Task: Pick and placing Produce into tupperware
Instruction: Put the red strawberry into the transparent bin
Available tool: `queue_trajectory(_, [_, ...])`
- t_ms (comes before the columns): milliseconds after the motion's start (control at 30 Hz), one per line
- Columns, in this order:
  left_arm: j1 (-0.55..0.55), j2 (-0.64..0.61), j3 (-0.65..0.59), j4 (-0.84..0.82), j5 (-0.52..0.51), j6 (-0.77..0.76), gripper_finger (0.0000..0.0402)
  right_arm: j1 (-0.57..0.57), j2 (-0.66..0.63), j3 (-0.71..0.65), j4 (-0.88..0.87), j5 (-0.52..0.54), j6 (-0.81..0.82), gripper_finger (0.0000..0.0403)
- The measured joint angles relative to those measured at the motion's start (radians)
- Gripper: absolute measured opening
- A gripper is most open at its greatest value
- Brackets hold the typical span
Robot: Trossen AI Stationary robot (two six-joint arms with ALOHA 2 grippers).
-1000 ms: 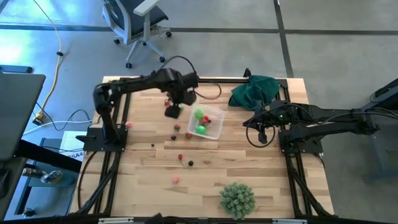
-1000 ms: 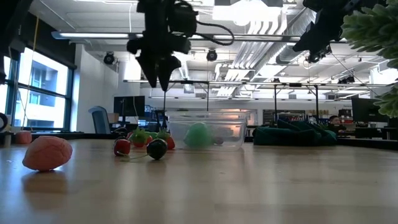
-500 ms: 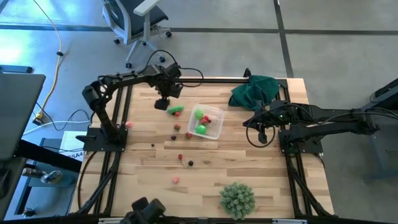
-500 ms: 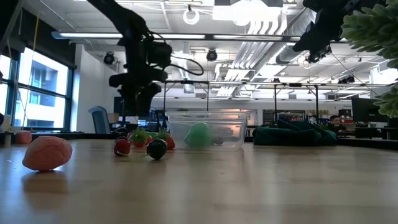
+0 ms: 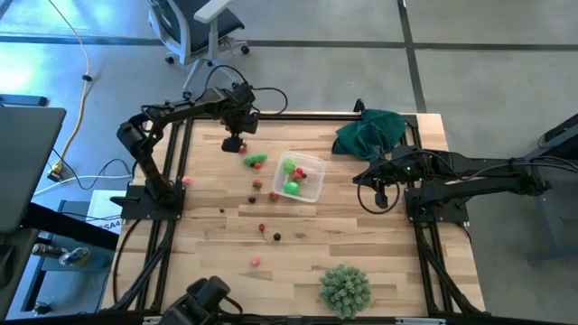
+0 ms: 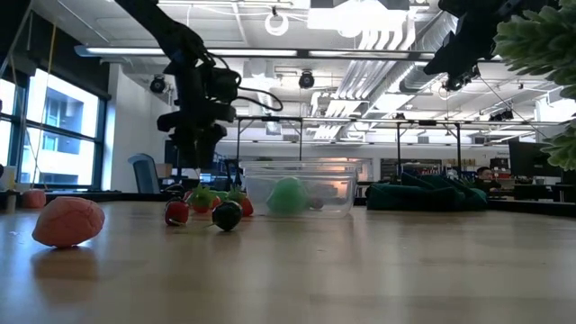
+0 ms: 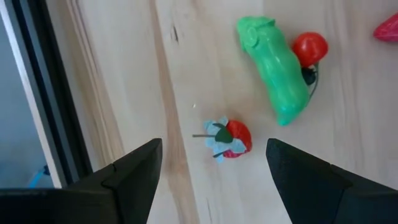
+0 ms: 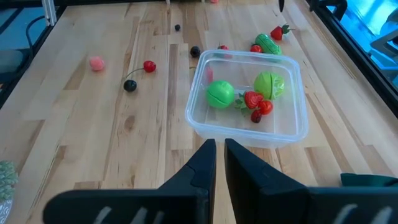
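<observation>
Open-plan office: exposed ceiling ducts (image 6: 378, 85), office chair (image 5: 194, 27).

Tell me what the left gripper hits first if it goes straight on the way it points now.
Most likely the small strawberry: it lies on the table centred between the open left gripper fingers. The green pepper sits off to one side. Height above it is unclear.

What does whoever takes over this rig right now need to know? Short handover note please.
Left gripper: open, empty, above a strawberry near the table's far left edge.
Right gripper: shut, empty, waiting right of the tupperware.
Done: two green pieces and a few red ones in the tupperware.
Left: that strawberry, green pod, cherries, pink pieces, dark berries on the table.
</observation>
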Motion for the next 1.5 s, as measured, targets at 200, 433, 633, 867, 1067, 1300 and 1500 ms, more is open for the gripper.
queue_trajectory(200, [-0.002, 0.001, -0.060, 0.058, 0.029, -0.004, 0.0276, 0.000, 0.000, 0.000, 0.000, 0.000, 0.000, 0.0024])
queue_trajectory(433, [-0.001, 0.002, -0.143, 0.130, -0.006, -0.038, 0.0276, 0.000, 0.000, 0.000, 0.000, 0.000, 0.000, 0.0024])
queue_trajectory(633, [0.000, 0.002, -0.198, 0.215, -0.060, -0.056, 0.0276, 0.000, 0.000, 0.000, 0.000, 0.000, 0.000, 0.0024])
queue_trajectory(867, [-0.010, 0.002, -0.202, 0.215, -0.065, -0.059, 0.0276, 0.000, 0.000, 0.000, 0.000, 0.000, 0.000, 0.0024])
queue_trajectory(1067, [-0.015, 0.002, -0.202, 0.222, -0.045, -0.087, 0.0276, 0.000, 0.000, 0.000, 0.000, 0.000, 0.000, 0.0024])
queue_trajectory(1300, [-0.022, 0.002, -0.232, 0.245, -0.058, -0.110, 0.0276, 0.000, 0.000, 0.000, 0.000, 0.000, 0.000, 0.0024])
queue_trajectory(1500, [-0.021, 0.002, -0.268, 0.290, -0.062, -0.139, 0.0276, 0.000, 0.000, 0.000, 0.000, 0.000, 0.000, 0.0024])
